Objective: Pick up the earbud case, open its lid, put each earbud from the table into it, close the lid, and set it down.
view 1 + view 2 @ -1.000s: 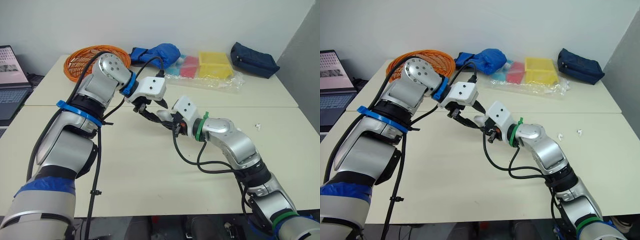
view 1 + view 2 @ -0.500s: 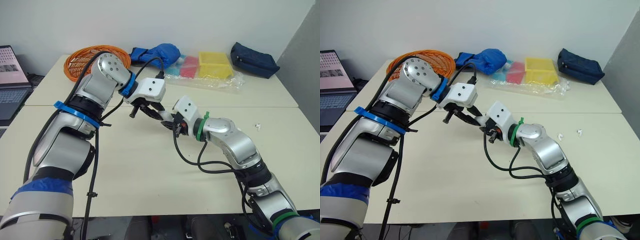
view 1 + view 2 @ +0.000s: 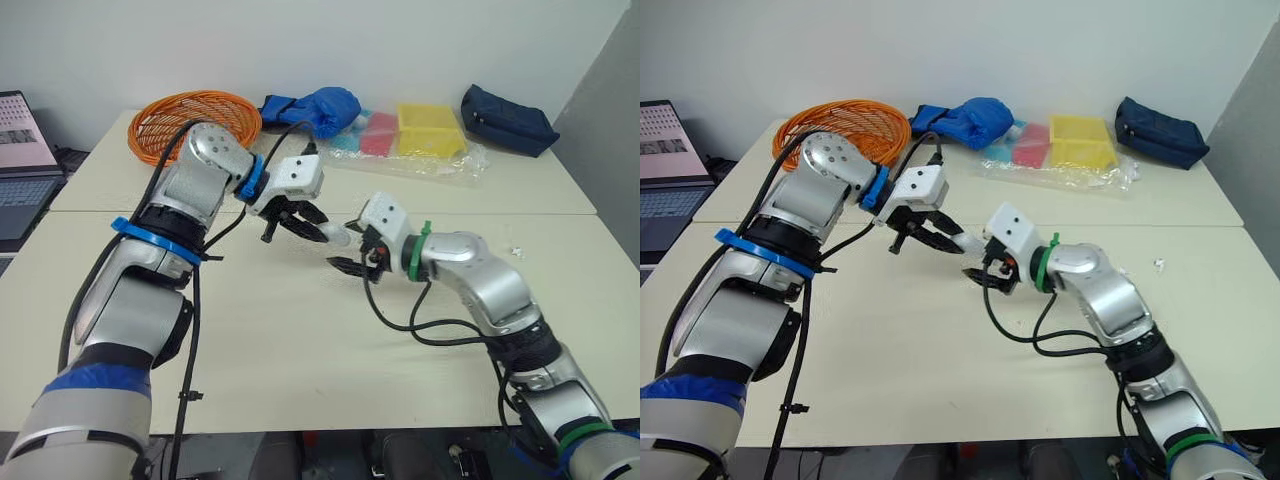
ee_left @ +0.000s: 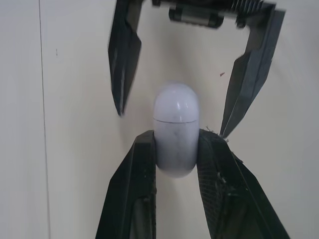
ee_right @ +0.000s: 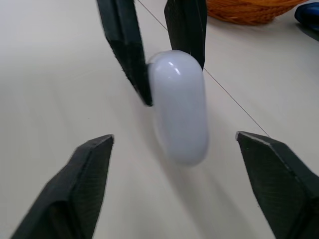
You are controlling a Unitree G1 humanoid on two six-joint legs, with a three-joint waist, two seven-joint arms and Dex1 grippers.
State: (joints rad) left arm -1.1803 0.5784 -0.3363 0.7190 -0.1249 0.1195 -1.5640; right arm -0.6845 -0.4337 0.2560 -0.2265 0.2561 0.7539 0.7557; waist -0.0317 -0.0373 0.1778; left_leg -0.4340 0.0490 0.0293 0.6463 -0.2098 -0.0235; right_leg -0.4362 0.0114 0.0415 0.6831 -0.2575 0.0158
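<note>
Currently: lid-opening step. Earbud case (image 4: 174, 119), white, lid shut, held above the tabletop (image 3: 300, 330), its lower half pinched by the left gripper (image 4: 177, 136). Right gripper (image 5: 174, 138) spread wide, flanking the lid end without contact. Next move likely calls for catching the lid and hinging it back while the left holds firm.
</note>
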